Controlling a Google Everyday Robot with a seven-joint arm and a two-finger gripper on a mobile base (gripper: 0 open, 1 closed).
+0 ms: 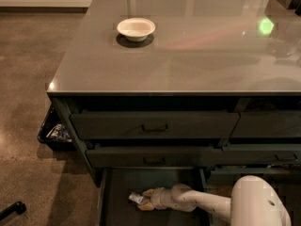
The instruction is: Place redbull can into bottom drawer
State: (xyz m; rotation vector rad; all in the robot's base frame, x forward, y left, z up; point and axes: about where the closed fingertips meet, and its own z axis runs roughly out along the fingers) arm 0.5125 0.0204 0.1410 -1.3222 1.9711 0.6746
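The bottom drawer [117, 192] is pulled open at the foot of the wide drawer stack, and its inside is dark. My gripper [145, 199] reaches into it from the right, low over the drawer floor. It is opening around the redbull can [137, 199], a small silver-and-blue shape that lies roughly sideways and sticks out to the left of the fingertips. My white arm [202, 202] runs from the lower right into the drawer.
A white bowl [136, 28] stands on the grey counter top [188, 55]. Two closed wide drawers with black bar handles [155, 127] sit above the open one. A black bin with packets [56, 132] is at the left side. A black object [11, 210] lies on the floor.
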